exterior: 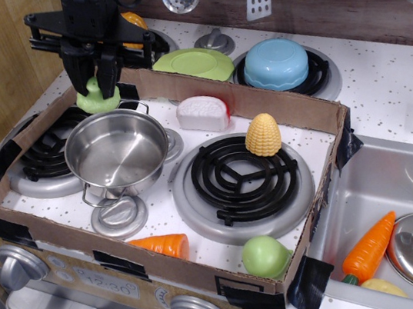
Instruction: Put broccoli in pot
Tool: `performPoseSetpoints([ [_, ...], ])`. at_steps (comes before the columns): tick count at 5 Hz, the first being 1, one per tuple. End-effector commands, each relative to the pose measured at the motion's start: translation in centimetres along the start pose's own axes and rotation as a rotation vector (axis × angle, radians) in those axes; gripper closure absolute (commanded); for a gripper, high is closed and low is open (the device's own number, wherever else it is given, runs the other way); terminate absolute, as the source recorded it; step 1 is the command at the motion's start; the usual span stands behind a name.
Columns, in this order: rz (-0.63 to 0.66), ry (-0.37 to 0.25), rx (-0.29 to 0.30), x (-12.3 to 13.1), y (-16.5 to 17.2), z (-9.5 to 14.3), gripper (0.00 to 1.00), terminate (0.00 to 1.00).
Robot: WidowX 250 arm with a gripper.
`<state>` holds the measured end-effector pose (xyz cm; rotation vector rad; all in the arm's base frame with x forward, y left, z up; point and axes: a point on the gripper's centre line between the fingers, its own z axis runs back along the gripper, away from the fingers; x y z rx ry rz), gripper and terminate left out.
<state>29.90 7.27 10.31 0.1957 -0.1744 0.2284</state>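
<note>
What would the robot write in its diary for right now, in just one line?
phase: carrying | gripper: shut on broccoli | broccoli: in the air, just behind the pot's back rim | pot: empty | next: probably move over pot, release

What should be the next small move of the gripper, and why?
Probably carry on a little toward the camera, then lower. The gripper holds the broccoli above the far rim of the pot, not yet over its empty middle.

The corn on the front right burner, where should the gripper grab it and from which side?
Grip the corn across its wider lower body, coming straight down from above. It stands upright and tapers to a rounded tip, so higher up the fingers would likely slip. The burner around it is open.
</note>
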Motion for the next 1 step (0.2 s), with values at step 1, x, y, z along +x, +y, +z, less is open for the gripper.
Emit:
performPoseSetpoints([
  [1, 0.035, -0.091, 0.000, 0.50, 0.10, 2.86, 0.00, 1.00],
])
